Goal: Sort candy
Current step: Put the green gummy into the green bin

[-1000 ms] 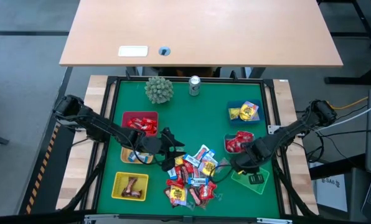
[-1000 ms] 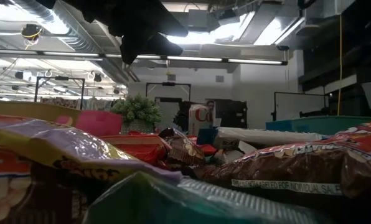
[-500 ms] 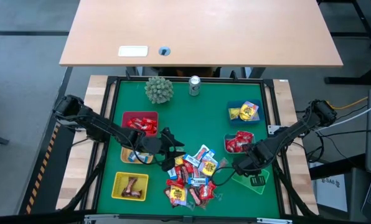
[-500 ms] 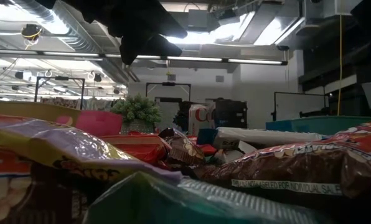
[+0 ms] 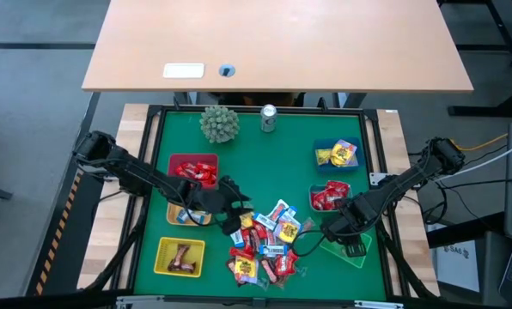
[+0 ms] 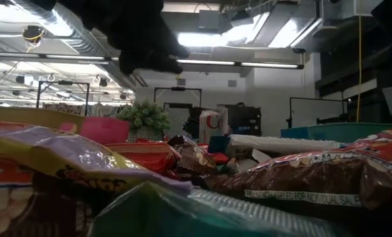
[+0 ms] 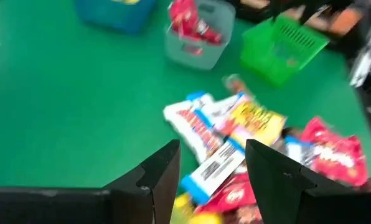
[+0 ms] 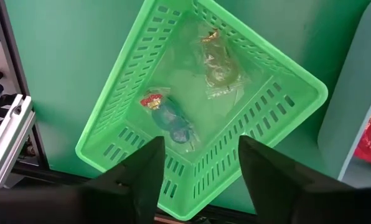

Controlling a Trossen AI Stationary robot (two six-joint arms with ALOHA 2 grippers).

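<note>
On the green mat, the pile of small shiny wrapped candy (image 5: 265, 245) lies near the front centre. The left gripper (image 7: 209, 171) hovers at the pile's edge, fingers partly open, empty. The right gripper (image 8: 195, 163) hangs above the green perforated plastic basket (image 8: 120, 140), fingers wide apart; two clear-wrapped sweets (image 8: 173, 121), apparently, lie inside.

left gripper (image 5: 235, 215): reaching from 9 o'clock toward centre, fingers apart, empty | right gripper (image 5: 338, 230): angled in from 3 o'clock, fingers apart, empty
</note>
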